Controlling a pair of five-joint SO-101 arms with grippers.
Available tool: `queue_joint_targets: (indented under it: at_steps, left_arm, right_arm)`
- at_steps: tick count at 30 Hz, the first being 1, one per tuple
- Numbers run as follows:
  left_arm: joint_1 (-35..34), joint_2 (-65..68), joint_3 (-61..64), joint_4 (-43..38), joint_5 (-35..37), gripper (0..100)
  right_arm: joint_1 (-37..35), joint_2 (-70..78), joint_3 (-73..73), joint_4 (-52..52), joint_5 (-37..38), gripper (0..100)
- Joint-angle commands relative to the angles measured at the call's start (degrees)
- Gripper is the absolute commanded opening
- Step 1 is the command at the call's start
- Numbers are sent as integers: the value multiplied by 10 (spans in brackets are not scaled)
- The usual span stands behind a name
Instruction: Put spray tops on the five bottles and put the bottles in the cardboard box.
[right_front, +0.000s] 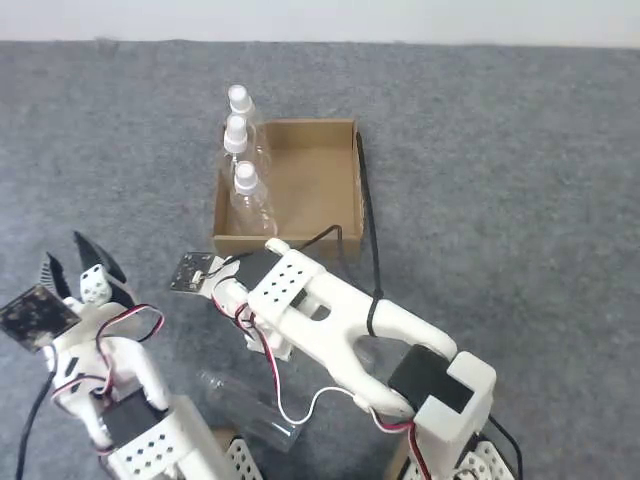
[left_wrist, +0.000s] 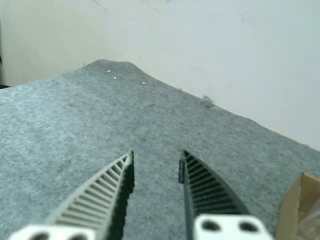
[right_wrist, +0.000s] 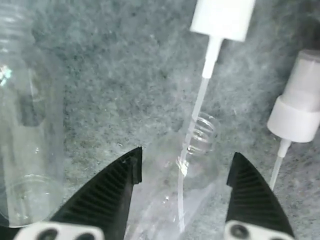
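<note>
Right wrist view: the right gripper (right_wrist: 187, 152) is spread wide with nothing held, jaws set either side of an uncapped bottle (right_wrist: 162, 195) lying on the carpet (right_wrist: 100, 75). A spray top (right_wrist: 223, 17) is seen w/ its dip tube (right_wrist: 200, 95) at the neck, probably part-way in. The bottle should be clamped low and kept steady so the top goes home straight. The left gripper (left_wrist: 156, 153) is parted too, empty. High view supplies the cardboard box (right_front: 285, 243) contents, three capped bottles (right_front: 245, 185). The neck detail is covered there by the arm.

Bare box (right_front: 318, 190) floor beside three bottles (right_front: 240, 150)
</note>
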Motion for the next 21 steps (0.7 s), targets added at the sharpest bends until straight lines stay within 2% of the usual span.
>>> queue_joint_targets:
  at_steps: [1, 11, 17, 21]
  left_arm:
    - [-1, -10, -3, -19, 4, 141]
    - [-1, -10, -2, -19, 3, 141]
    - [-1, -10, -2, -19, 3, 141]
    - [-1, -10, -2, -19, 3, 141]
  right_arm:
    - [-9, -9, -35, 15, -30, 227]
    - [-6, -7, -56, 40, -107, 228]
    - [-7, 24, -67, 41, -110, 225]
    - [-5, 72, -120, 85, -112, 224]
